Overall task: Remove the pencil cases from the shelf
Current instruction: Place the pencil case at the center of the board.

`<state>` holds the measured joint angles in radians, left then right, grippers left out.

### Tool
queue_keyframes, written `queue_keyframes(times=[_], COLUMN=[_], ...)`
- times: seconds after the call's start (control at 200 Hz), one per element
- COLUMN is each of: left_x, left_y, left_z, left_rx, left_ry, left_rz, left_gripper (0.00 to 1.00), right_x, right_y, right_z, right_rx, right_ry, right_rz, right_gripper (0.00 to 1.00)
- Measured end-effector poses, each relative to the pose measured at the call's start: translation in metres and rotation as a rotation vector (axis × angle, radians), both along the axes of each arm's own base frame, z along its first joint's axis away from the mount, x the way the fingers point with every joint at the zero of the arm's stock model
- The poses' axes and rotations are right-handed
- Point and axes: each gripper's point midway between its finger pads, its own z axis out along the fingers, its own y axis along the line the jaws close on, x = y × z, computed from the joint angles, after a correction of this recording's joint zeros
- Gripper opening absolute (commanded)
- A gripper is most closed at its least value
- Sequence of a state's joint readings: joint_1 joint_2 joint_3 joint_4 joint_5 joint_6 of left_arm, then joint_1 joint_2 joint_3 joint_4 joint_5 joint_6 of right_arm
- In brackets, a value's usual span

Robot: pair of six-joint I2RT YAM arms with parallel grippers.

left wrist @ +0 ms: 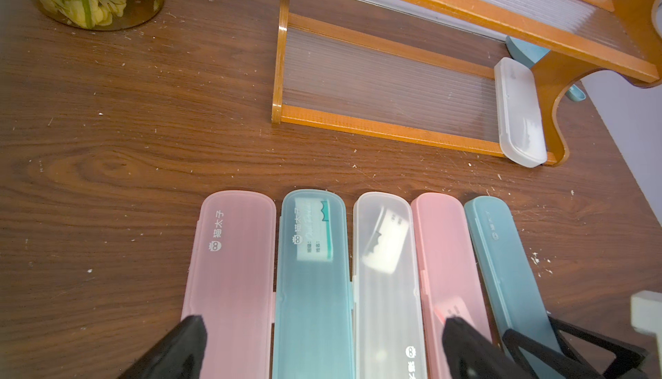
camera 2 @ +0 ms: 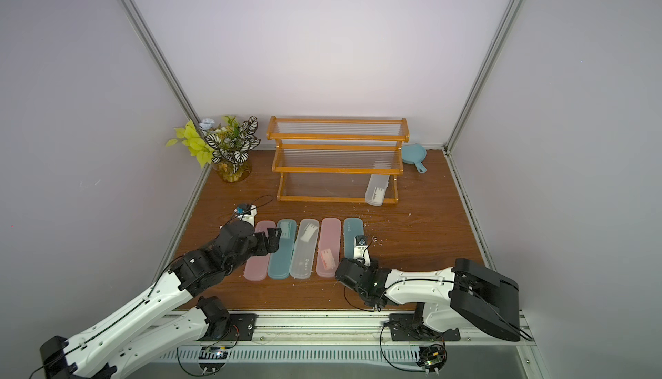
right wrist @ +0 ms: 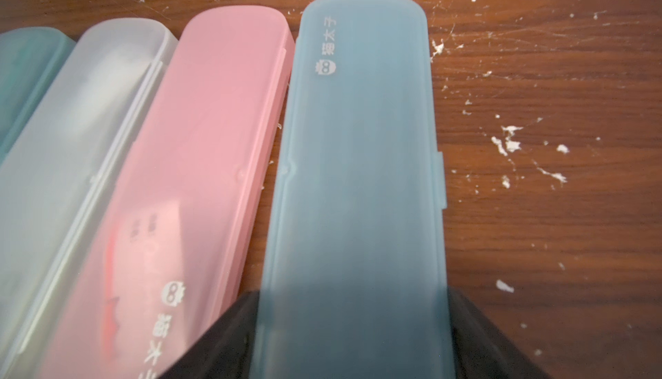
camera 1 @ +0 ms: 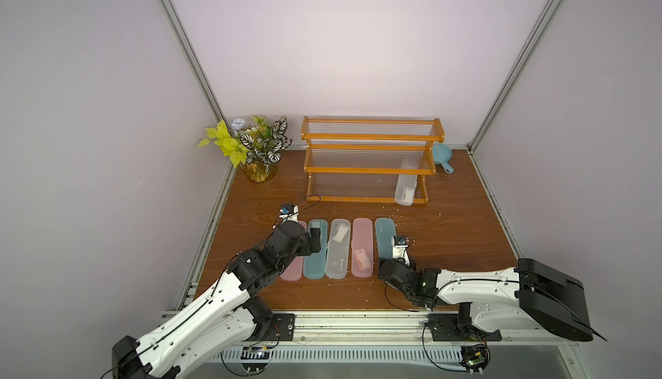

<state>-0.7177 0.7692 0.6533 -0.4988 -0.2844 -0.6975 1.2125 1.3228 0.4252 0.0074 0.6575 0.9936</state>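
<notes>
We find the right gripper [right wrist: 351, 293] with its jaws closed against both long sides of the end teal case [right wrist: 361, 144] at its near end. The case lies flat on the table [camera 1: 447, 234], and we read this as a grip. The left gripper [left wrist: 322, 323] holds nothing, its fingers wide apart, and hangs over the near part of the row. That row runs outer pink case [left wrist: 233, 269], second teal case [left wrist: 311, 305], clear case [left wrist: 385, 305], inner pink case [left wrist: 444, 251], then the end teal case. All five lie side by side on the table, in front of the shelf [camera 1: 369, 170] and apart from it. We judge five of six done. One is left: the last clear case [camera 1: 406, 189], on the bottom tier at the shelf's right end, its near end poking over the front rail. The two upper tiers are bare. For writing, the lids we see clearly carry white "猫太子" beside a small round owl-like face. A card inside the second teal case has looping script and small print, too blurred for us to read. The card in the clear case is also unreadable.
</notes>
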Motion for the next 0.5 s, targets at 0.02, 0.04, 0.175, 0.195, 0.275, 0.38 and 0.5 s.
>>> queue_keyframes(times=[0.02,0.04,0.175,0.195,0.275,0.38,0.5], left_x=[0.0000,-0.0001,-0.0005,-0.0006,-0.0007,-0.0007,-0.0008], left_y=[-0.0001,-0.0003,-0.0012,-0.0013,-0.0015,-0.0015,-0.0015], left_z=[-0.0001,-0.0003,-0.0005,-0.0005,-0.0004,-0.0004,-0.0003], left_rx=[0.001,0.002,0.005,0.005,0.005,0.005,0.005], left_ry=[0.000,0.001,0.001,0.001,0.001,0.001,0.001], left_rz=[-0.002,-0.003,-0.012,-0.013,-0.016,-0.016,-0.016], left_gripper=[0.97,0.97,0.97,0.97,0.97,0.97,0.97], right_x=[0.0000,0.0000,-0.0004,-0.0009,-0.0016,-0.0019,-0.0017], right_y=[0.0014,0.0025,0.0074,0.0078,0.0070,0.0058,0.0061], right_z=[0.0005,0.0007,0.0033,0.0030,0.0023,0.0026,0.0076], right_rx=[0.003,0.003,0.024,0.026,0.025,0.021,0.025], right_ry=[0.000,0.000,0.004,0.007,0.011,0.015,0.014], right_rz=[0.000,0.000,-0.002,-0.002,-0.005,-0.010,-0.011], right_gripper=[0.81,0.82,0.92,0.93,0.96,0.97,0.97])
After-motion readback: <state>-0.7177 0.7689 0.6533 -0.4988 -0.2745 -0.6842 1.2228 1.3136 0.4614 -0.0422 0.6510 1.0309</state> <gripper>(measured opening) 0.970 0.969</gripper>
